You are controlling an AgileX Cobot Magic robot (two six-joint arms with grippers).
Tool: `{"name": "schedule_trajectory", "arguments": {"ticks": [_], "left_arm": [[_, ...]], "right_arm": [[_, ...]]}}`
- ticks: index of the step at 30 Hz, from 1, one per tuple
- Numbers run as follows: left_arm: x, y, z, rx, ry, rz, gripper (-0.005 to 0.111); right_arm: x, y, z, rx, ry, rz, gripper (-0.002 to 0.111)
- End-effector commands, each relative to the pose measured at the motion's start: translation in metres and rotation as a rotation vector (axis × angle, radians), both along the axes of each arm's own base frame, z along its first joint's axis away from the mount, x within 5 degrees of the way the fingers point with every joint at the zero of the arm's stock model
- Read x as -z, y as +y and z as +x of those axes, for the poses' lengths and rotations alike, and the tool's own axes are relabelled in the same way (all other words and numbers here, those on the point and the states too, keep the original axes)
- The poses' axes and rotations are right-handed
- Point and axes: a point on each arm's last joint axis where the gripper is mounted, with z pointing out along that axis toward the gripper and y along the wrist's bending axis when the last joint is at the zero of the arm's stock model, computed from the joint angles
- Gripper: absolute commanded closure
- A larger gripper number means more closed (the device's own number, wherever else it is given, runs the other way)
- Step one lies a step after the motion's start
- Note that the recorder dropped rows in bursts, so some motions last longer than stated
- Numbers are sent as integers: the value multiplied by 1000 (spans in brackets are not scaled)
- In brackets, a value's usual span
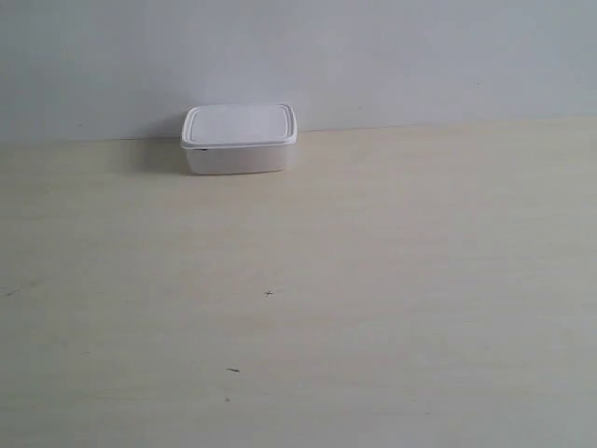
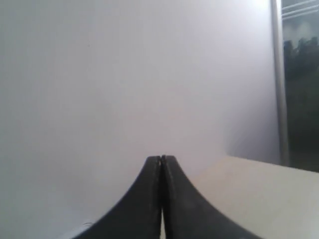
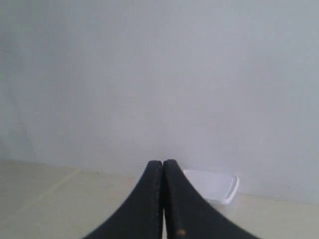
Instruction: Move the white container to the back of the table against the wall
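The white container [image 1: 240,138], lid on, stands at the far edge of the pale wood table [image 1: 373,280], close against the grey-white wall [image 1: 373,56]. Neither arm shows in the exterior view. In the right wrist view my right gripper [image 3: 163,162] is shut with nothing held, its black fingers pressed together; the white container [image 3: 214,185] lies well beyond it at the foot of the wall [image 3: 149,74]. In the left wrist view my left gripper [image 2: 161,158] is shut and empty, facing the wall [image 2: 124,74], with only a bit of the container's lid in sight at the bottom edge.
A few small dark specks [image 1: 269,293] mark the table. In the left wrist view a grey vertical post [image 2: 279,79] ends the wall, with a dark area [image 2: 301,99] past it and a corner of the table [image 2: 259,194].
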Motion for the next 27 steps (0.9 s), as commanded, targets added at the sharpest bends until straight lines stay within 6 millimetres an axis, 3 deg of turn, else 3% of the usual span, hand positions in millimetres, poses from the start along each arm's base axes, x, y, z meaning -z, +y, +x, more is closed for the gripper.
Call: {"name": "schedule_trajectory", "arguments": {"ticks": [1,4,13,27], "left_arm": [[-2,15,-24,39,-33,-72,107],[-4,17,-24,32,-52,-88,107],[3,4,-9,18,-22,-27,107],[5,3,-9,24,-12,-14,107]], "right_arm": [[-3,-22,-39,-22,-89,64,108],[-6,-28,-48,-10,-141,69,108],[-8,-22,-35,16,-148,68,108],[-8,-22,-36,6,-130,82,108]]}}
